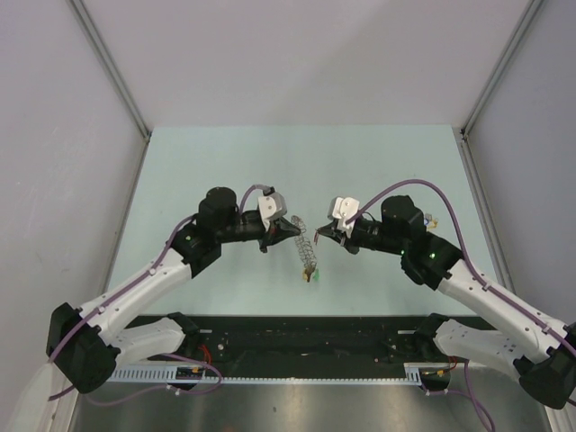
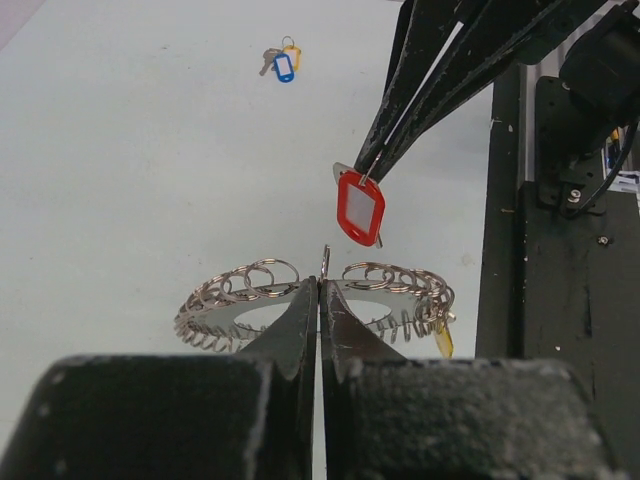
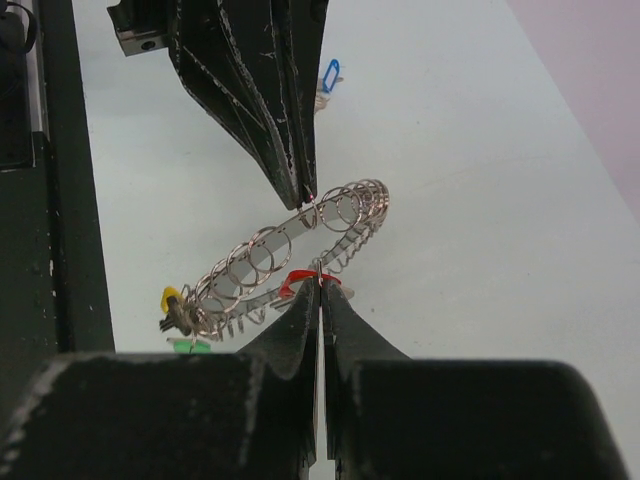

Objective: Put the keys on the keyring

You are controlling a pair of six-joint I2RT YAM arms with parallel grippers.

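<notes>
While pinched, keyring (image 1: 304, 243) lengthwise near-to-far.

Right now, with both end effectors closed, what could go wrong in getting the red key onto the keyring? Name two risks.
1. The right end effector grips the red-tagged key only at its top, so it may swing or slip out when pressed against the keyring.
2. The left end effector pinches the floppy keyring at one point; the loop could twist or sag away, and the two end effectors look close enough to collide.
</notes>
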